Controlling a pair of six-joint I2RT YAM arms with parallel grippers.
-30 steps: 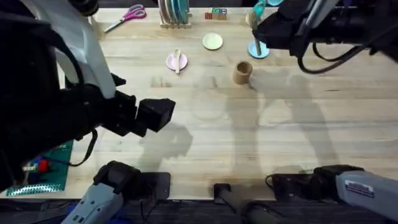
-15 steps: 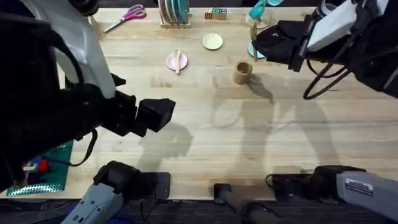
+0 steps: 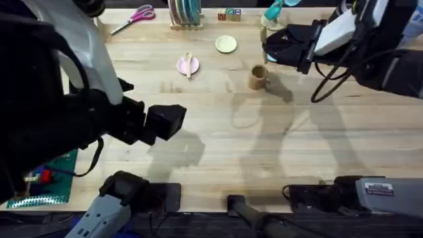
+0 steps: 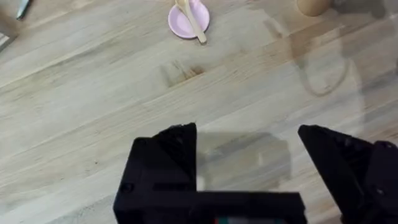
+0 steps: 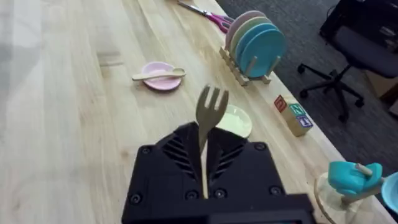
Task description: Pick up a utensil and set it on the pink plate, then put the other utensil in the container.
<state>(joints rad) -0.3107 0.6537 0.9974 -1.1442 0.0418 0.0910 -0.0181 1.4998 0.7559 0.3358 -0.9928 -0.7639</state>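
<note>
Between the right gripper's [image 5: 205,180] clenched fingers the fork [image 5: 210,118] stands firmly, left gripper [image 4: 249,174] released; it may tip missing the cup [image 3: 258,77].

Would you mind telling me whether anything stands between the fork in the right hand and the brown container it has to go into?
Nothing visible does. The right hand is shut on the fork, just beyond the container, whose open top looks empty, with bare table around it. The yellow plate lies off to one side.
</note>
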